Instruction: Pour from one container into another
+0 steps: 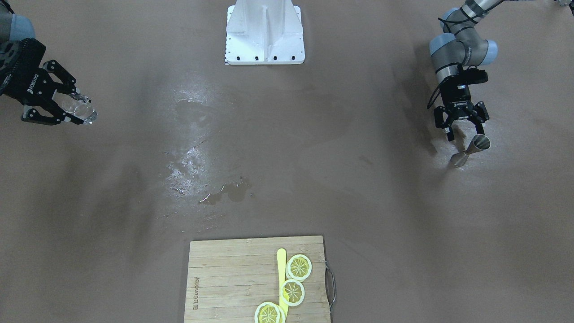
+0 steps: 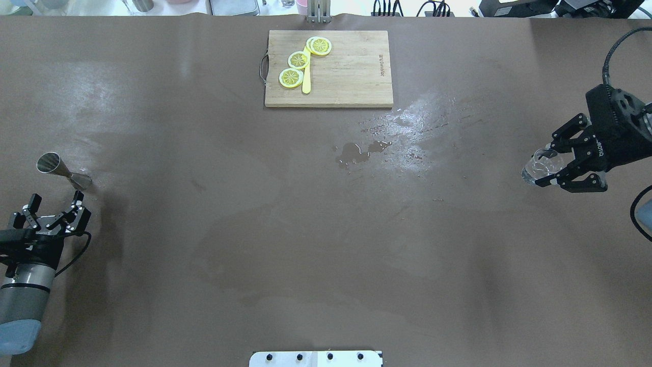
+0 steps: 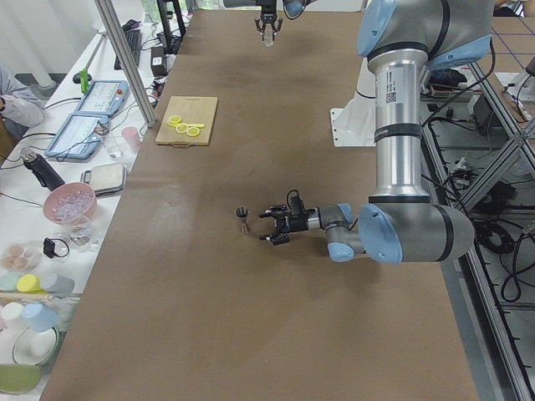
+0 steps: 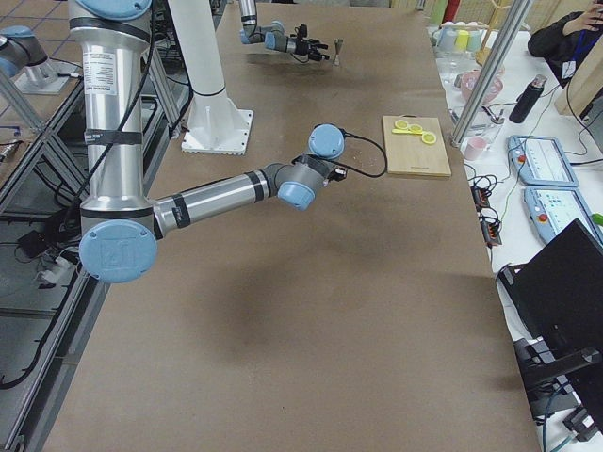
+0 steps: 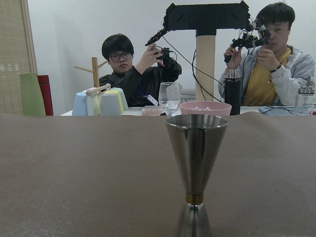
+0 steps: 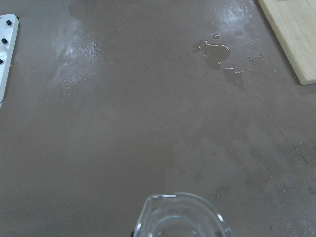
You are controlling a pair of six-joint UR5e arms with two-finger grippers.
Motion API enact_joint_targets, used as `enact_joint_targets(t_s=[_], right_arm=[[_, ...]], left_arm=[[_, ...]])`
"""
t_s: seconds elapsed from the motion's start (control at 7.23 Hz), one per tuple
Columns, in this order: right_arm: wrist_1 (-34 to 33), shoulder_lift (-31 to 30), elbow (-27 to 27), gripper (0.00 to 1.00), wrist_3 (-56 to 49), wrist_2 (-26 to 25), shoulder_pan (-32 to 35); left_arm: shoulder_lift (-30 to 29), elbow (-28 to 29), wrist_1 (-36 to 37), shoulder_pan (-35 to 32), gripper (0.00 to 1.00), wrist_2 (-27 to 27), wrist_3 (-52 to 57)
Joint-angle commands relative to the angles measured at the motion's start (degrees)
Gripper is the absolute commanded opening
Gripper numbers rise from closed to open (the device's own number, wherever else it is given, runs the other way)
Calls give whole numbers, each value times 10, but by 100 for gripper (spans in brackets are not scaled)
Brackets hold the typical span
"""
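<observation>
A steel jigger [image 2: 61, 171] stands upright on the brown table at the robot's far left; in the front view this jigger [image 1: 471, 150] is at the right. My left gripper [image 2: 56, 200] sits low just behind it, open, with nothing between its fingers [image 1: 464, 133]. The left wrist view looks straight at the jigger [image 5: 196, 163], close and centred. At the far right my right gripper [image 2: 549, 163] is shut on a clear glass [image 2: 537, 169] held above the table. The glass [image 1: 84, 111] sticks out past the right gripper [image 1: 77, 107]. Its rim [image 6: 180, 215] fills the bottom of the right wrist view.
A wooden cutting board [image 2: 351, 76] with lemon slices [image 2: 298, 60] and a yellow knife lies at the far middle edge. A puddle [image 2: 356, 152] and wet streaks mark the table's centre. The robot's white base plate [image 2: 316, 358] is at the near edge.
</observation>
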Motion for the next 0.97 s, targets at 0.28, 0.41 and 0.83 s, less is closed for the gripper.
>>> enact_joint_targets(t_s=[0.28,0.41,0.83], right_arm=[[1,-11,0,0,0,-2,-3],[0,-14,-5,0,0,-3,-2],[1,-20,12,0,1,1,18]], left_arm=[[-37,-1,81,-48,92,-8,-1],[-36,-1,86,-54,89,-13,-2],[-39,-2,86,-61,73,-21,-2]])
